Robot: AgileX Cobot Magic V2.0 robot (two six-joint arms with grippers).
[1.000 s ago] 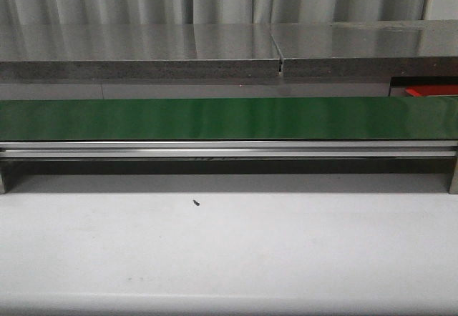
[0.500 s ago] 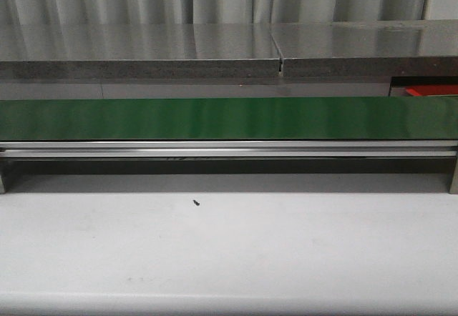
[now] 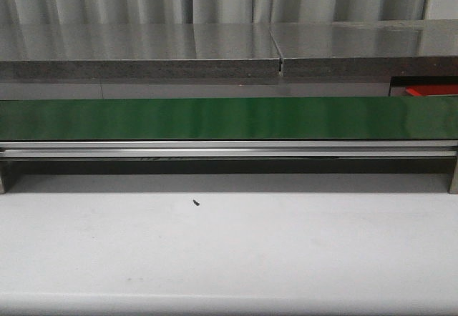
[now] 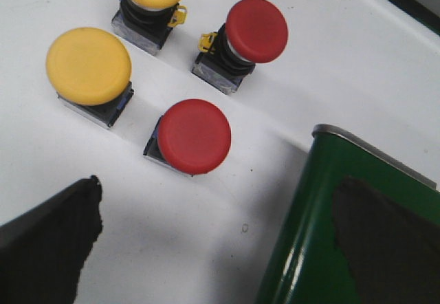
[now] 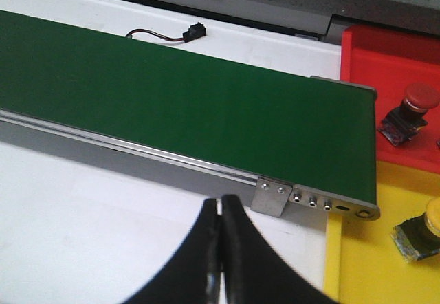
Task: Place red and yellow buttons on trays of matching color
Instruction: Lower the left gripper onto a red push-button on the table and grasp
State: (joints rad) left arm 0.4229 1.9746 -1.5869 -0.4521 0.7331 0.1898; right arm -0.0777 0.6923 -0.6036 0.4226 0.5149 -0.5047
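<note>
The left claw (image 4: 206, 249) is wide above the near red button (image 4: 194, 135), beside the green belt (image 4: 323, 249). It could bump the belt. The right claw (image 5: 221, 249) is pinched, holding nothing.

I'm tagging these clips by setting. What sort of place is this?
Probably a lab or factory mock-up of a sorting line: a green conveyor belt on an aluminium frame across a white table, push buttons waiting beside it, and a red tray and yellow tray at the belt's end.

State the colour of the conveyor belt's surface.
Dark green; the flat conveyor belt shows best in the right wrist view.
</note>
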